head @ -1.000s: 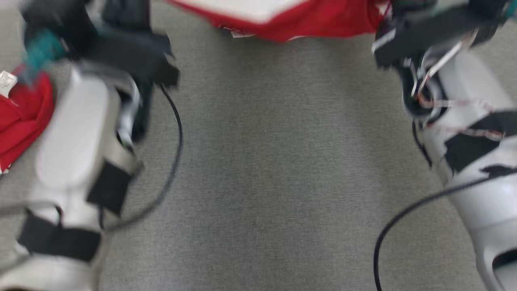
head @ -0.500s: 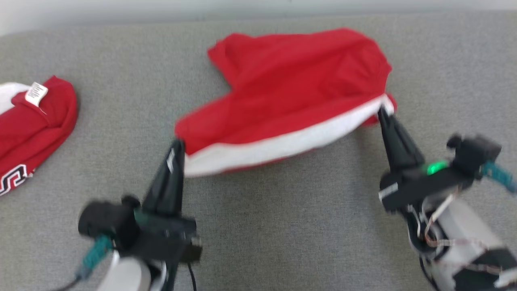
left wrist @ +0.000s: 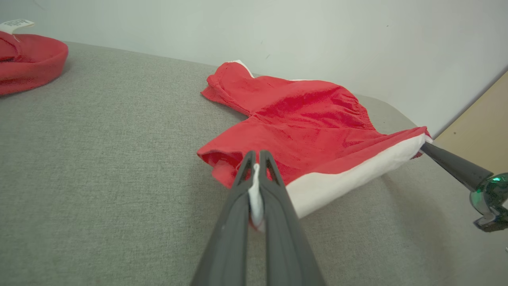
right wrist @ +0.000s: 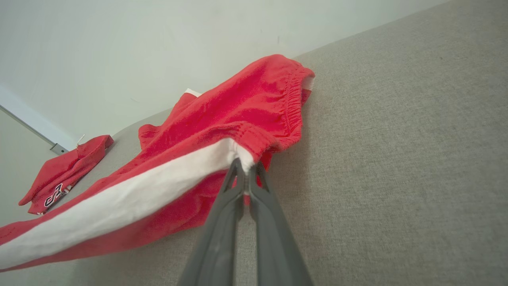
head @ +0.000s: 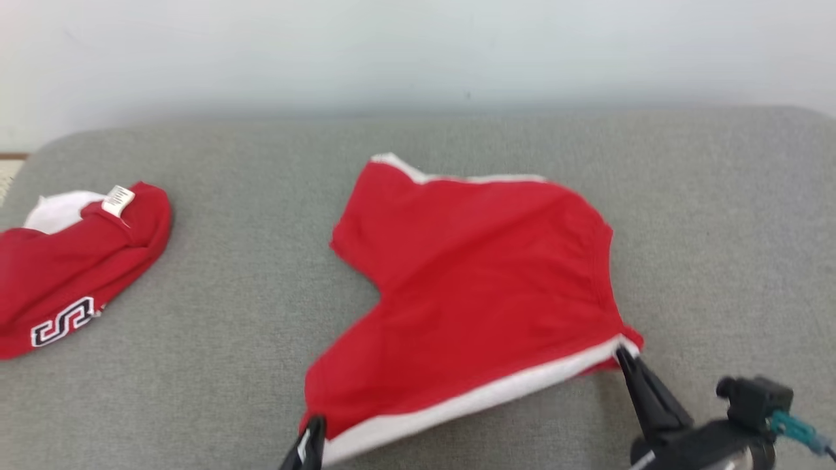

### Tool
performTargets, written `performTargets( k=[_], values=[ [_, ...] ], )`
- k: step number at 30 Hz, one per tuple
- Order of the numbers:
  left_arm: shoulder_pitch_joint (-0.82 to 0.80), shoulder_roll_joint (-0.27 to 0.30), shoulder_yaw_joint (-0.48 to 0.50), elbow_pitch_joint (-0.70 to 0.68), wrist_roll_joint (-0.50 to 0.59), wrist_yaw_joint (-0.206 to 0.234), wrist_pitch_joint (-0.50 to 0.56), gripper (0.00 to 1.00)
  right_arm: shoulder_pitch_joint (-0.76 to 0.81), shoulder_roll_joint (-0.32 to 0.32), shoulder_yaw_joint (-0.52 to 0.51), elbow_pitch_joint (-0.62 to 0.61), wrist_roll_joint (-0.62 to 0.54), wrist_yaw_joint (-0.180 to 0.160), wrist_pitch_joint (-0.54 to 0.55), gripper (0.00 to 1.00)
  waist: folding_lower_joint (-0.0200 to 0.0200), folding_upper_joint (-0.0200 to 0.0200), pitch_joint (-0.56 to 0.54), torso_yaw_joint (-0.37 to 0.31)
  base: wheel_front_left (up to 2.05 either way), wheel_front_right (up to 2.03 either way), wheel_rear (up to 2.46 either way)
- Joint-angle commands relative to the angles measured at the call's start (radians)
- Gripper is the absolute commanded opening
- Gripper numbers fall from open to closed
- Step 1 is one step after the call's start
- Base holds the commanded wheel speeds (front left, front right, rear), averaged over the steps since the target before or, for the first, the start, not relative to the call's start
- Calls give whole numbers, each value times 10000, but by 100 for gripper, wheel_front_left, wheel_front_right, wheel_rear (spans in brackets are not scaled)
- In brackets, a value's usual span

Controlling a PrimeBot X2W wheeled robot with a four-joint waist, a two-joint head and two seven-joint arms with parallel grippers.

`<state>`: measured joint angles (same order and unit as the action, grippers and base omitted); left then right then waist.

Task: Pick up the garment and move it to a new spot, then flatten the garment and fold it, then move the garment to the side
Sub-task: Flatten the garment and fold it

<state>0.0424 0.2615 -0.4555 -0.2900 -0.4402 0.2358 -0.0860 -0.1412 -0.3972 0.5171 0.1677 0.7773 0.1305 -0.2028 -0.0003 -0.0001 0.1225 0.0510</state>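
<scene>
The red garment (head: 483, 287) lies spread out in the middle of the grey pad (head: 228, 365). I think it is a pair of shorts, though the view from above is a bit fuzzy. Each arm holds one end of its near edge. The left gripper (left wrist: 257, 167) has its two long dark fingers pressed together on a small fold of white cloth at the leg end. The right gripper (right wrist: 245, 169) pinches the other end, right where the white stripe (right wrist: 131, 202) meets the stretchy band (right wrist: 291, 103). Holding two far-apart corners like this pulls the edge into a nearly straight line, so the cloth can lie flat and not bunch up. To me that is the flattening part of the job, with the folding not yet done. The rest of the cloth rests on the pad. The cloth is thin, soft and floppy, with small wrinkles, and the band at the waist is puckered and gathered. The stripe is a wide, smooth strip of white running down the side. The pad is rough and woven, like a sofa seat, with rounded corners. A second red garment (head: 72, 274) sits well apart at the left, bundled into a lump with a white tag (head: 118, 200) on top. A plain pale wall (head: 418, 52) stands behind.
</scene>
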Motion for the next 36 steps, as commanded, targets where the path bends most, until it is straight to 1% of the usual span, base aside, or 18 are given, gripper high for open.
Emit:
performTargets(
  k=[1,4,7,13,17,22,25,28,29,31,32,36],
  values=[
    [286,43,-3,-84,-44,79,46,0,312,2,-111,-71,-87,4,114,0,3,1,-446,211,0,0,0],
    [802,104,-121,-247,-178,211,255,0,1041,-1,-523,-309,-250,4,518,0,3,1,-633,311,0,0,0],
    [1200,157,-286,-388,-387,198,512,0,1767,41,-948,-673,-455,4,1015,0,3,1,-747,321,0,0,0],
    [1652,277,-432,-696,-586,309,982,0,2945,400,-1791,-1570,-861,4,2109,0,3,1,-797,180,0,0,0],
    [1638,325,-333,-867,-688,358,1075,0,3315,646,-2159,-2160,-1139,4,2703,0,3,1,-716,82,0,0,0],
    [1230,389,-101,-991,-894,222,1114,0,3342,988,-2493,-2663,-1410,4,3186,0,3,1,-593,-15,0,0,0],
    [517,498,183,-1055,-924,14,1075,0,2982,1290,-2724,-3006,-1485,4,3424,0,3,1,-312,-139,0,0,0],
    [-323,595,295,-812,-905,-301,1147,0,2491,1557,-2885,-3093,-1531,4,3499,0,3,1,5,-282,0,0,0],
    [-666,738,356,-680,-726,-384,1186,0,2281,1634,-2924,-3078,-1570,4,3537,0,3,1,143,-352,0,0,0],
    [-1388,663,407,-362,-812,-629,1238,0,1799,1809,-2962,-3000,-1579,4,3564,0,3,1,425,-457,0,0,0],
    [-1798,726,453,-159,-756,-746,1249,0,1560,1842,-2974,-2934,-1636,4,3571,0,3,1,565,-507,0,0,0],
    [-3397,652,498,699,-956,-1324,1433,0,548,2006,-2914,-2536,-1738,4,3484,0,3,1,1108,-728,0,0,0]
  ],
)
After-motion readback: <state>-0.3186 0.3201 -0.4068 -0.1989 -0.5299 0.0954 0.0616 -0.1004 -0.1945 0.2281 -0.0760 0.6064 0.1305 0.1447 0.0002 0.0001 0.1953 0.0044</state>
